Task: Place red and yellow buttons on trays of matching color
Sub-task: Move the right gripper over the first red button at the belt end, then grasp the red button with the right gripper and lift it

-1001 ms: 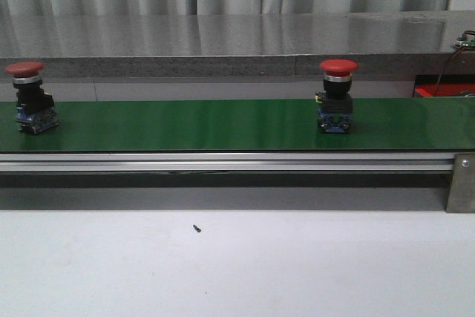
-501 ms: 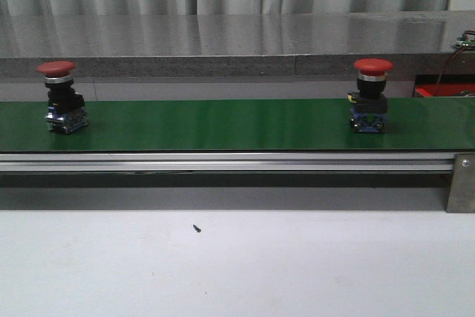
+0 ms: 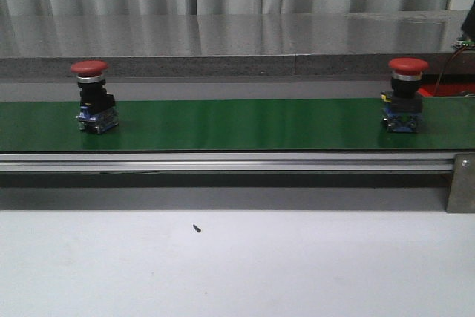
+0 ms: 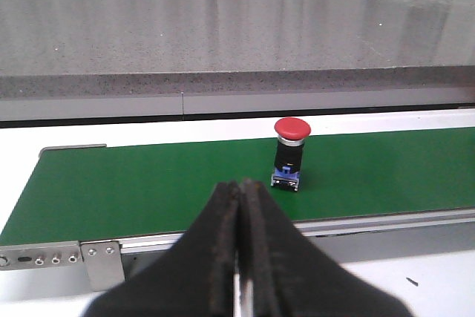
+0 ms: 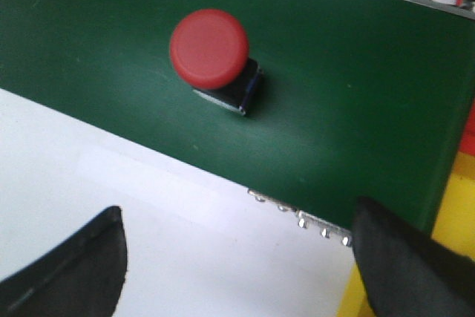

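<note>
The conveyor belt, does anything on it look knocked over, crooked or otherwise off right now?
Nothing stands out. Both red buttons, the left one and the right one, stand upright on the green belt. Only a tiny dark speck lies on the white table in front.

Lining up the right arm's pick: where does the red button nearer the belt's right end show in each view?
Front view: right red button stands on the green belt, far right.
Left wrist view: not in it; the one there is likely the left red button.
Right wrist view: right red button seen from above, on the belt ahead of the open right tool.
Shared landmark: the green belt.
</note>
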{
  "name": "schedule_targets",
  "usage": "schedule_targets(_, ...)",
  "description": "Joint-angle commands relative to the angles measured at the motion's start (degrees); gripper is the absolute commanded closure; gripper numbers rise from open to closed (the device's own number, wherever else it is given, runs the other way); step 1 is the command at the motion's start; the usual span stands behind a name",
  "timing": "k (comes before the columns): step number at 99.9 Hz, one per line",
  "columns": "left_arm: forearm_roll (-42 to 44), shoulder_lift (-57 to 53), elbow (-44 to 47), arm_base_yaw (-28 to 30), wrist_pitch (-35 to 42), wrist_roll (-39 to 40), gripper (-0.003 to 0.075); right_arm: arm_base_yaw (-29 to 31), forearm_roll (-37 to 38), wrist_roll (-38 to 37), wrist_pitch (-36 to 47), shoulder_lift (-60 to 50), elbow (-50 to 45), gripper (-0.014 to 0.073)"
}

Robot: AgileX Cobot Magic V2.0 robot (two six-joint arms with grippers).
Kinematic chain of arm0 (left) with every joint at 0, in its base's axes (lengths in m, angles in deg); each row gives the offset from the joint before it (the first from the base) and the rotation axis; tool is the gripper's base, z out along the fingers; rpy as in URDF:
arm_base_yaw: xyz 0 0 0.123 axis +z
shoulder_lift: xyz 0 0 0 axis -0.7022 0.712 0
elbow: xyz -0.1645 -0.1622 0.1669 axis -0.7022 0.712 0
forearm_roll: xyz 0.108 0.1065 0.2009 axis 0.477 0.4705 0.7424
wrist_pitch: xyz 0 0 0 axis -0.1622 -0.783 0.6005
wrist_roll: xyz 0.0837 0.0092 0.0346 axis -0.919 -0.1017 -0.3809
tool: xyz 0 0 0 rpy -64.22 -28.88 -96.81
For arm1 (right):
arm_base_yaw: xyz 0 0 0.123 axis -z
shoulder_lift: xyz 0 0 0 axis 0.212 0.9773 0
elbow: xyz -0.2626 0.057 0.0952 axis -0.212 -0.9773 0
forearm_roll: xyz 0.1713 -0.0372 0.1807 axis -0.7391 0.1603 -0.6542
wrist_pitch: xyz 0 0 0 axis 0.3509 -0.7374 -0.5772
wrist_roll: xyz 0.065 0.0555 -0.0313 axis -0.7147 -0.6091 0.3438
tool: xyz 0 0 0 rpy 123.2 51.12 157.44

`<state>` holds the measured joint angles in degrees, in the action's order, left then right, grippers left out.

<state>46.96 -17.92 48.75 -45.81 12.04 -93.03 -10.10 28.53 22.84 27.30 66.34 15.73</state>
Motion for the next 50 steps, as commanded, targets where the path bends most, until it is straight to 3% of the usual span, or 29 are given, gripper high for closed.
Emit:
schedule_targets(1,-0.6,0.6,-1.5,-0.5,4.4,0.0,0.0740,-1.0,-0.1,0.9,3.8,2.2,3.2,-0.0019)
schedule_targets(43,-0.6,0.6,-1.5,-0.5,4.4,0.0,0.0740,-2.0,0.7,1.0,7.8,14.7,9.9,-0.0017)
schedule_targets(50,-0.6,0.6,-1.5,-0.5,4.4,0.0,0.0740,-2.0,0.8,1.0,7.1,16.1,10.4,0.0037)
